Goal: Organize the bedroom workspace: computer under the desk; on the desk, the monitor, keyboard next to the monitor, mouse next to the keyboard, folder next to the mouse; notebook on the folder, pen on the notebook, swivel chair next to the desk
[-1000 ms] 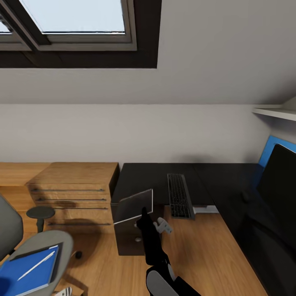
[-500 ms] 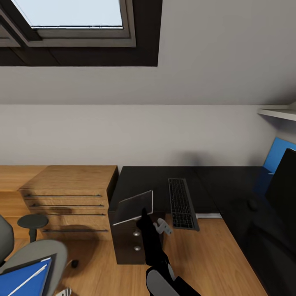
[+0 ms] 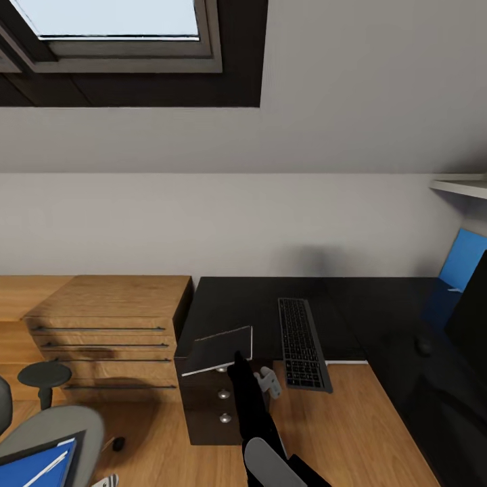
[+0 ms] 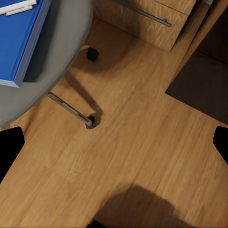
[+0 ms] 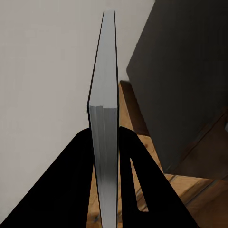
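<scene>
The whole picture has spread outward since a moment ago, so the robot has moved forward; the things themselves have not moved. The swivel chair (image 3: pixel 51 439) now sits further toward the corner of the head view, and less of the monitor (image 3: pixel 473 318) shows at the far edge.

The big dark desk (image 3: pixel 250 304) stands against the wall. Beside it is a wooden chest of drawers (image 3: pixel 108 331). The swivel chair stands on the wood floor (image 4: pixel 142 156), apart from the desk. A blue folder (image 4: pixel 19 38) lies flat on its seat, with a white pen (image 4: pixel 16 7) on top of it.

The keyboard (image 3: pixel 301 345) lies on the desk, with its near end sticking out over the edge. A small dark mouse (image 3: pixel 424 346) sits on the desk near the monitor.

The right gripper (image 5: pixel 105 142) is closed tight on the notebook (image 3: pixel 220 350). Its two black fingers (image 5: pixel 137 185) press on both sides of the book, and the book sticks out past them. It is held up in the air just in front of the desk's near corner, beside the keyboard.

The left gripper (image 4: pixel 114 145) is wide open and holds nothing. It hangs over the floor, near the chair and the folder.
</scene>
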`<state>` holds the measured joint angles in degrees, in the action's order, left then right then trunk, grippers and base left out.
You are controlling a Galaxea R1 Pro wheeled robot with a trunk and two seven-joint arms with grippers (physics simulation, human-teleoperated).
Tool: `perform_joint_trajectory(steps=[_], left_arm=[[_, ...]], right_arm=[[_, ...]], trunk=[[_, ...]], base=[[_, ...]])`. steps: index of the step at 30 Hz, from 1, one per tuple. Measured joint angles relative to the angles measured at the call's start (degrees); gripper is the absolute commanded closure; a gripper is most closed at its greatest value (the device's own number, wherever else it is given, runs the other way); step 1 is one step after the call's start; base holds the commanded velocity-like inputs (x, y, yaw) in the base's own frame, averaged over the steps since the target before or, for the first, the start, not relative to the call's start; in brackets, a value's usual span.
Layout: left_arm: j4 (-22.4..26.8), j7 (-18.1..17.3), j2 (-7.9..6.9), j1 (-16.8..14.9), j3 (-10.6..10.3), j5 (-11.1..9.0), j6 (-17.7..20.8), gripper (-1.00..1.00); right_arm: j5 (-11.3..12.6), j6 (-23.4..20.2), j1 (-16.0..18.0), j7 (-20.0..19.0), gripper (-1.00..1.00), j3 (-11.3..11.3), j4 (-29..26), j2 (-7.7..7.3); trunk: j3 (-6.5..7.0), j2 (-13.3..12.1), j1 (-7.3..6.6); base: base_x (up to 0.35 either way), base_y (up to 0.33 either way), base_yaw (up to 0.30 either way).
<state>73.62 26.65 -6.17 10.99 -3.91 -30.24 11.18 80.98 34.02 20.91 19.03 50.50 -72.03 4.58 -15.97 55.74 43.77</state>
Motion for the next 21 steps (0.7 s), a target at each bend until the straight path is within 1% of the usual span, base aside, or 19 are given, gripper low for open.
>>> perform_joint_trajectory(steps=[13, 18, 21], left_arm=[[0.0, 0.0, 0.0, 0.0, -0.1, 0.0, 0.0, -1.0], [0.0, 0.0, 0.0, 0.0, -0.1, -0.1, 0.0, -1.0], [0.0, 0.0, 0.0, 0.0, 0.0, 0.0, 0.0, -1.0]], right_arm=[[0.4, 0.0, 0.0, 0.0, 1.0, 0.1, -1.3, 0.01], [0.5, -0.1, 0.0, 0.0, 1.0, 0.1, -1.5, 0.23], [0.5, 0.0, 0.0, 0.0, 1.0, 0.1, -1.5, 0.16]], trunk=[[0.0, 0.0, 0.0], [0.0, 0.0, 0.0], [0.0, 0.0, -0.01]], base=[[0.002, 0.0, 0.0], [0.004, 0.0, 0.0], [0.12, 0.0, 0.0]])
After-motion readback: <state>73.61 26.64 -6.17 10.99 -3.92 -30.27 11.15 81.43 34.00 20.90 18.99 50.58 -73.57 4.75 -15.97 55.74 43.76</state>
